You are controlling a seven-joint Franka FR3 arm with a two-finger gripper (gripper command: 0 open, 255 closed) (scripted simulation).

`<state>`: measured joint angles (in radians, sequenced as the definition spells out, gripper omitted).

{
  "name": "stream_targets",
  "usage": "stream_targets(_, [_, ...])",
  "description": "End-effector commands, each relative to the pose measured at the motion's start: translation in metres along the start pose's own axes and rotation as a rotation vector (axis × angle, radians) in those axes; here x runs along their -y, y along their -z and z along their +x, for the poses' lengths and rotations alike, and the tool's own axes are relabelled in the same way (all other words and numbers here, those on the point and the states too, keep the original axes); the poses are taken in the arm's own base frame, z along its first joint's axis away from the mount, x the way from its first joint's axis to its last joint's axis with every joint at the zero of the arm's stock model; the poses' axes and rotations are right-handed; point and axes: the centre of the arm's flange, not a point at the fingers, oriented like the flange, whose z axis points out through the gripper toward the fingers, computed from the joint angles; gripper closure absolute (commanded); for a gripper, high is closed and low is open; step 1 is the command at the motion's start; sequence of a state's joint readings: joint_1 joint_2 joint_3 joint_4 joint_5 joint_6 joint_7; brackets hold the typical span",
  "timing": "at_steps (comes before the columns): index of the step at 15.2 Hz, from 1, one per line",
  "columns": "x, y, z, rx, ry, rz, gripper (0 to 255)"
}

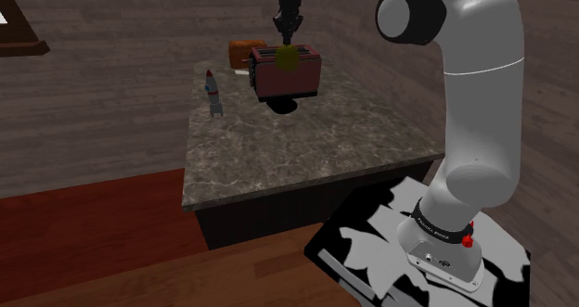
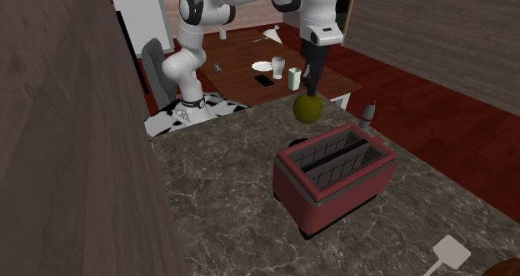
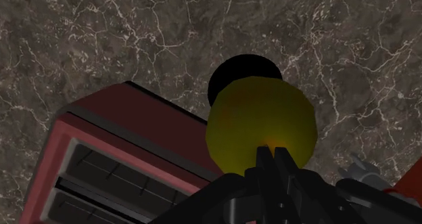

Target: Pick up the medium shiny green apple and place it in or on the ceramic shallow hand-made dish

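The hand (image 2: 312, 91) is clamped, fingers nearly together, on the top of the yellow-green apple (image 2: 308, 109), lifted above the marble surface (image 2: 217, 191) over a black round dish (image 3: 238, 70) beside the red toaster (image 2: 333, 183)

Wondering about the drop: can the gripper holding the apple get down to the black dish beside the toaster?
Probably yes: the gripper holds the apple almost directly above the dish, with the toaster beside it, not between.
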<state>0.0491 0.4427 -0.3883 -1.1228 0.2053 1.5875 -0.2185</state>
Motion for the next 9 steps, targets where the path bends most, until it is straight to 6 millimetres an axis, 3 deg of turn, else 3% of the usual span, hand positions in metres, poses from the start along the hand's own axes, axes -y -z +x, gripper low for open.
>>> stream_targets(1, [0.014,-0.002,0.006,0.000,-0.001,0.000,255])
stream_targets(9, [0.013,-0.044,0.004,0.000,-0.001,0.000,255])
